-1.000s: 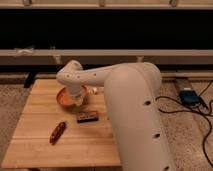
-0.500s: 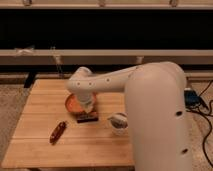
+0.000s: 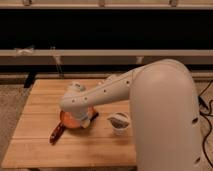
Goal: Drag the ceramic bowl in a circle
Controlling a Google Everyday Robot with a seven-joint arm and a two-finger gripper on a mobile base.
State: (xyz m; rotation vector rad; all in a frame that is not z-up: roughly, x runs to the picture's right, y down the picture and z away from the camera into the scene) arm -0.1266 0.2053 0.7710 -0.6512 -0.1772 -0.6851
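table [image 3: 35, 150]: wooden, pale planks; carpet beyond its left edge
ceramic bowl [image 3: 69, 119]: orange, glossy; near the table's middle, somewhat toward the left edge; right part hidden behind the arm's end
gripper [image 3: 84, 120]: lowered at the bowl's right side, over the rim; fingers together; hold on the rim not discernible
arm [image 3: 115, 90]: white, bulky; reaching from the front right corner across the table to the bowl
white cup [image 3: 119, 125]: upright, right of the bowl and apart from it; dark contents, not identifiable
reddish-brown elongated item [image 3: 56, 133]: lying slanted at the bowl's front-left; touching or just beside, cannot tell
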